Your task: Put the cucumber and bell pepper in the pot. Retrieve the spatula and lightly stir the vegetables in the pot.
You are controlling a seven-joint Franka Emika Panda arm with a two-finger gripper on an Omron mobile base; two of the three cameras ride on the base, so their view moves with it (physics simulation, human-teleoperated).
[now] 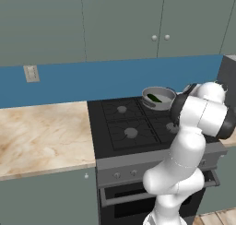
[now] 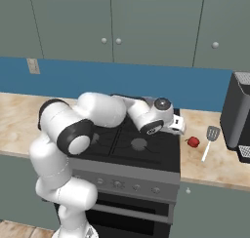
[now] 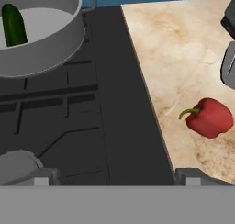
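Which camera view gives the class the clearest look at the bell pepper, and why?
The hand view: the bell pepper is large there, red with a green stem, lying on the counter beside the stove. The right base view shows it as a small red blob near the spatula.

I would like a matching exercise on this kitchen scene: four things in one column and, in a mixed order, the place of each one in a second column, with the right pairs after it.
Things:
1. cucumber
2. bell pepper
3. spatula
4. pot

Places:
A. on a back burner of the stove
B. on the counter, nearest the right edge of the stove
C. inside the pot
D. on the counter, between the pepper and the dark appliance

Pairs: 1-C, 2-B, 3-D, 4-A
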